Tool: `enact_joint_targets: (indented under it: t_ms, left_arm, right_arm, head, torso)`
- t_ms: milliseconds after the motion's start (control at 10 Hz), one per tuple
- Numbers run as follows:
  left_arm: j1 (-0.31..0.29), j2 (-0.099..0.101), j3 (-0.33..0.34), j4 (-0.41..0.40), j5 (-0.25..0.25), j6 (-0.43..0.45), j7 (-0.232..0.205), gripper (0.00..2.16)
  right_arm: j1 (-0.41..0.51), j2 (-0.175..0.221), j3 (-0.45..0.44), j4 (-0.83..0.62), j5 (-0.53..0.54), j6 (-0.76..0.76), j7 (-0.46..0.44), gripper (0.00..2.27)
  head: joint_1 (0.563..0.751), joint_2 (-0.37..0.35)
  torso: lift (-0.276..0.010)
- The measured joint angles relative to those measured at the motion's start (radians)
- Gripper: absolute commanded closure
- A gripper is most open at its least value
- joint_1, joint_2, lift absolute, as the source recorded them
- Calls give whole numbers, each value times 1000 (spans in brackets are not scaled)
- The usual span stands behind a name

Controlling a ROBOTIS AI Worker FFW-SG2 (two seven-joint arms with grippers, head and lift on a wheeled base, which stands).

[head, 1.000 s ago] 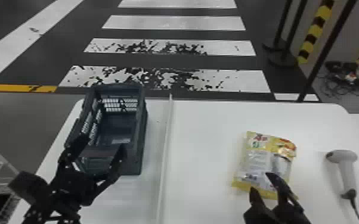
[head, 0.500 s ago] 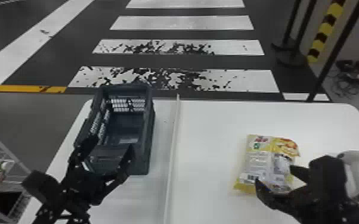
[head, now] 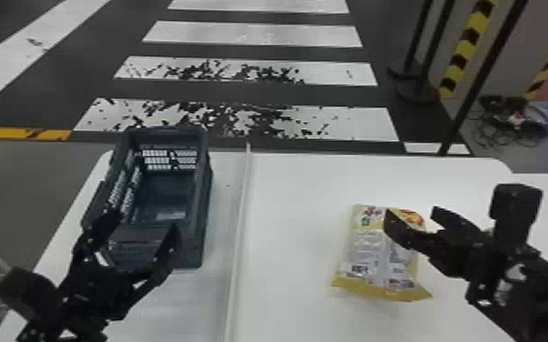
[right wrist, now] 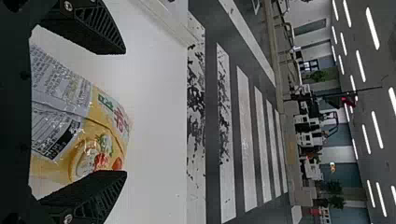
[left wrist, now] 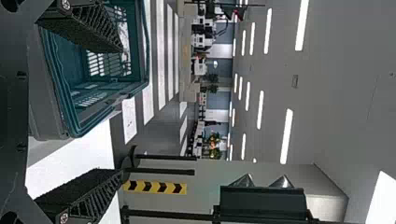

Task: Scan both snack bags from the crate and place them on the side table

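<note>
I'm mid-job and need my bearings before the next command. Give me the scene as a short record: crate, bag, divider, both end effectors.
crate: on the white table, left of the divider
snack bag: lying flat right of the divider, in front of the right arm
divider: pale strip running away from the robot
left end effector: at the crate's near end, fingers apart
right end effector: fingers apart, one overlapping the bag in the head view
bag contact: cannot tell
</note>
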Motion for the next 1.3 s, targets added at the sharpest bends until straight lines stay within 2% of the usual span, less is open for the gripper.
enact_joint_targets:
  t_ms: [100,200,300,400,500,1100,1300]
  left_arm:
    - [0,-2,0,0,-1,0,0,80]
    - [-1,-3,0,1,-2,1,0,80]
    - [-2,-5,-1,1,-3,3,0,80]
    - [-3,-5,-1,2,-3,3,0,80]
    - [-3,-5,-1,3,-3,3,0,80]
    - [-15,-3,-3,25,2,3,0,80]
    - [-15,-2,-3,29,3,3,0,80]
  right_arm:
    - [-19,16,-25,35,-58,-13,16,120]
    - [-32,34,-52,64,-126,-31,33,356]
    - [-49,53,-75,94,-187,-45,48,772]
    - [-61,65,-81,112,-206,-50,49,1568]
    - [-68,72,-82,124,-209,-50,50,2223]
    - [-77,77,-92,193,-156,61,39,2253]
    - [-41,75,-110,195,-159,70,46,2253]
  head:
    - [695,-4]
    - [695,-2]
    - [695,0]
    - [695,2]
    - [695,5]
    - [695,5]
    - [695,-4]
  torso:
    - [-95]
    - [-95]
    - [-95]
    - [-95]
    - [-95]
    - [-95]
    - [-95]
